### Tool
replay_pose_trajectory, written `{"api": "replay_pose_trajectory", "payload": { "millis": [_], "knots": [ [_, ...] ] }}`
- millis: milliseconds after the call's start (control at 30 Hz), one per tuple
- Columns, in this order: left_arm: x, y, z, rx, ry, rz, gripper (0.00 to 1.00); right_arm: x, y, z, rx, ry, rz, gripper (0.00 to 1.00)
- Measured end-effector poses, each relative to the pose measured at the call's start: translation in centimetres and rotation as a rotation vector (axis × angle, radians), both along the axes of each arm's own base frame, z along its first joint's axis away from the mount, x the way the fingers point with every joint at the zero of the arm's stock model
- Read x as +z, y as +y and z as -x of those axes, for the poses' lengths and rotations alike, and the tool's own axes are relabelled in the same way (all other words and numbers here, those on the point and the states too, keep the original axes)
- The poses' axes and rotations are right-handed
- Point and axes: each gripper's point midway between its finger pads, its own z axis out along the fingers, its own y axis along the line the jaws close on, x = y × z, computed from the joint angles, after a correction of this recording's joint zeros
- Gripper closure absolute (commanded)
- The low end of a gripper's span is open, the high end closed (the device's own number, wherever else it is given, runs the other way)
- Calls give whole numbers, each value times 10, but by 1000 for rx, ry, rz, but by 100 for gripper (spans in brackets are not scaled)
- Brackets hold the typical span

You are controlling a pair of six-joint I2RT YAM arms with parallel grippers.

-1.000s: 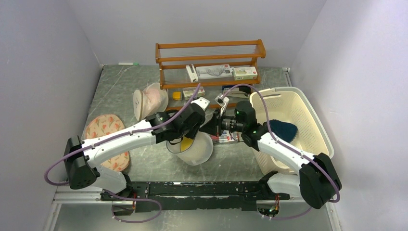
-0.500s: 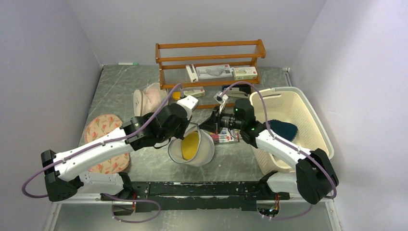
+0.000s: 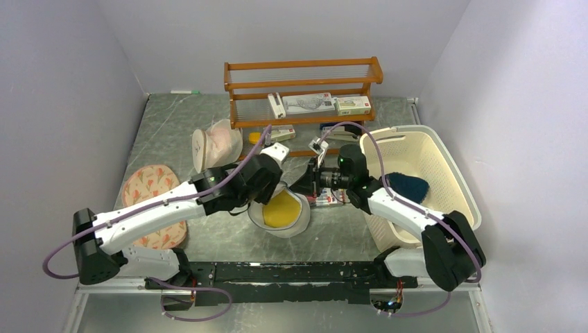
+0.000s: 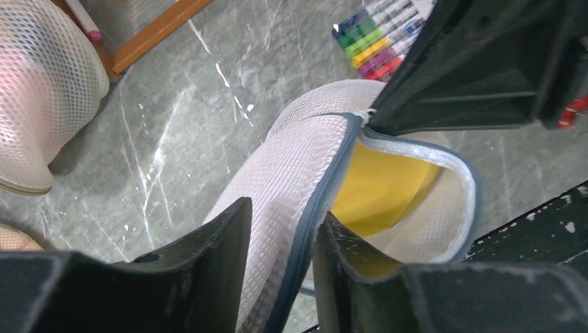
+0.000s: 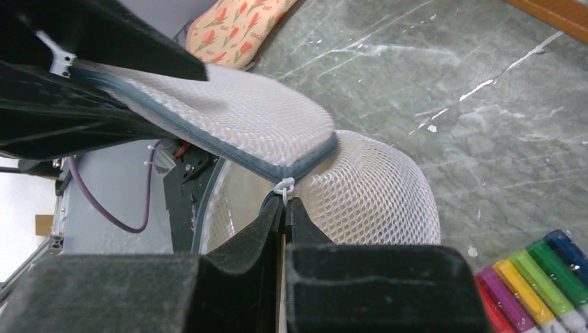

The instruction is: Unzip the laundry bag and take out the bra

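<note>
The laundry bag (image 3: 295,220) lies at table centre with its zip rim partly open. The mustard-yellow bra (image 3: 281,209) shows inside it. My left gripper (image 3: 266,194) is partly open around the bag's mesh lid and grey-blue zip edge (image 4: 305,215), one finger (image 4: 208,250) either side, and the flap is up; the bra (image 4: 385,191) shows beyond it. My right gripper (image 3: 306,184) is shut on the white zip pull (image 5: 283,186) at the bag's rim (image 5: 229,149). The honeycomb mesh (image 5: 367,194) bulges behind it.
A wooden rack (image 3: 303,97) with boxes stands at the back. A cream basket (image 3: 444,173) holding a dark teal cloth (image 3: 409,186) is at right. A pinkish mesh pouch (image 3: 215,144), a floral pad (image 3: 149,182) and a marker pack (image 3: 327,198) lie nearby.
My left gripper has pulled the bag's lid back and to the left. The opening has widened and much more of the yellow bra shows. My right gripper has stayed almost still.
</note>
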Motion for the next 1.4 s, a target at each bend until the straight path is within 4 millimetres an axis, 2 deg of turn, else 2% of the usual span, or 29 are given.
{"api": "replay_pose_trajectory", "payload": {
  "millis": [100,233,367,567,633,733,1067,1233,1400],
  "knots": [
    [-15,-3,-3,0,20,-49,42,0,-4,6,-1,1,0,100],
    [-31,-8,-6,-20,37,-115,42,8,-6,12,0,-14,-13,100],
    [-35,-15,-10,-38,40,-139,41,12,-6,15,4,-17,-17,100],
    [-27,-19,-12,-56,25,-128,76,10,-7,16,2,-11,-11,100],
    [-23,-19,-10,-67,21,-120,85,10,-7,15,-3,-13,-10,100],
    [-13,-20,-5,-98,9,-94,93,11,-6,12,-11,-26,-12,100],
    [49,-14,29,-281,-132,8,93,16,2,3,48,-82,4,100],
    [59,-11,35,-350,-167,9,93,25,6,5,111,-129,-11,100],
    [60,-15,43,-417,-162,18,93,16,10,9,179,-107,-16,100]
  ]
}}
